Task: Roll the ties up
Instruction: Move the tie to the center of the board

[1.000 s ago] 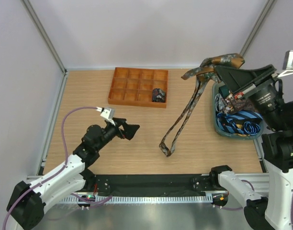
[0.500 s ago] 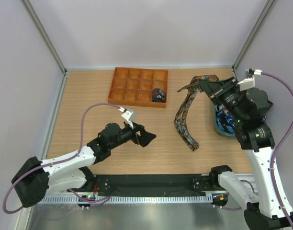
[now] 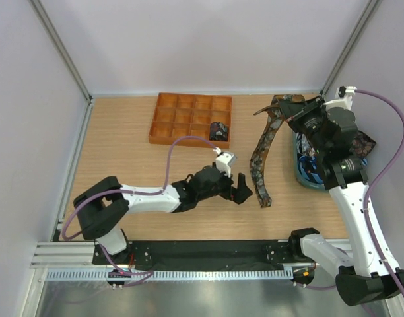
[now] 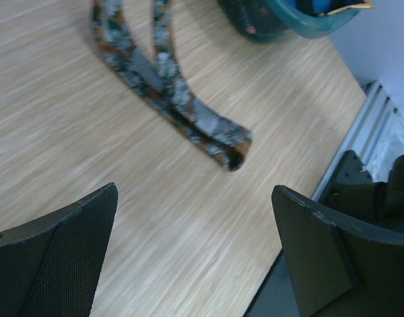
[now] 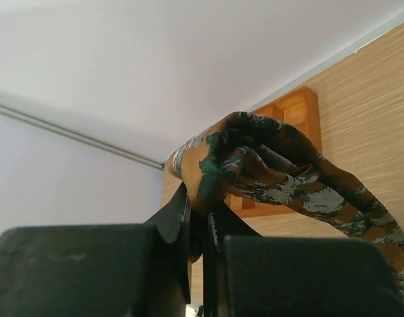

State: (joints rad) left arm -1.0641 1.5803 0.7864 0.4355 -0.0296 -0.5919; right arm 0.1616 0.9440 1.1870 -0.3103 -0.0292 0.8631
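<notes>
The right pincer (image 3: 293, 112) is shut on the top of a paisley tie (image 3: 263, 150). In the right wrist view the right pincer (image 5: 199, 221) has its two fingers pressed together, with a bunched fold of the paisley tie (image 5: 255, 165) rising just above their tips. From this grip the tie hangs down in two strands side by side, running away below the pincer to the bench (image 3: 123, 152).

The strands' lower, folded end lies flat on the wood just in front of the left pincer (image 3: 242, 191). This pincer sits low over the bench with its jaws spread wide and nothing between them. In the left wrist view the left pincer (image 4: 195, 198) frames bare bench (image 4: 90, 152), and the looped end of the paisley tie (image 4: 182, 109) lies just ahead of the gap, apart from both fingers.

Beyond the left pincer, farther up the bench, stands an orange tray (image 3: 189, 109) with a small rolled tie (image 3: 219, 130) in one near compartment. Under the right arm sits a teal bin (image 3: 306, 181) holding blue ties (image 3: 309, 166), partly hidden.
</notes>
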